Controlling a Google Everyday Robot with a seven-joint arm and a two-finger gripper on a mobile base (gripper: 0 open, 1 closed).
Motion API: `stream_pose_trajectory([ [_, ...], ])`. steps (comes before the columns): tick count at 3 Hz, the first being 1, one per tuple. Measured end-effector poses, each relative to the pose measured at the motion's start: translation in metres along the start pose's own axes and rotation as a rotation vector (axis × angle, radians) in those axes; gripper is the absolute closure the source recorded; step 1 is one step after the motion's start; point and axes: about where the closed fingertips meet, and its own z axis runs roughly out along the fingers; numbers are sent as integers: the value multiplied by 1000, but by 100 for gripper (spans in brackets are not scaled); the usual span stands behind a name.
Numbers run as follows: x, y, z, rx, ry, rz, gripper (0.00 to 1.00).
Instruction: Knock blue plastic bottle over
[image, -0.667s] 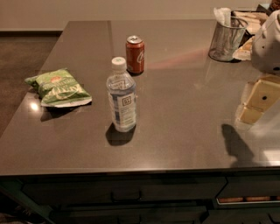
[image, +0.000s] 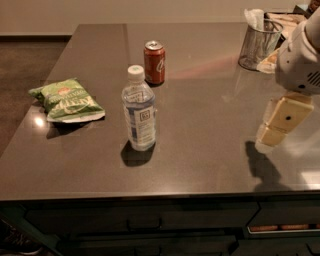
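- Blue plastic bottle (image: 139, 112) stands upright on the table (image: 210, 100).
- Soda can (image: 154, 62) just behind it; chip bag (image: 67, 101) to its left.
- Claw (image: 280, 125) hangs well to its right; its spread I cannot tell.

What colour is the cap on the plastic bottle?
White screw cap on the clear bluish plastic bottle, camera view. The tool hovers far right of it.

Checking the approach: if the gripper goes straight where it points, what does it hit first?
Likely the tabletop just below the gripper, at right, far from the blue plastic bottle; depth unclear.
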Motion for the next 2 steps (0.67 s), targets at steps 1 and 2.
stream_pose_trajectory([
  [1, -23, 9, 19, -18, -58, 29, 0],
  [2, -50, 17, 38, -60, -145, 78, 0],
])
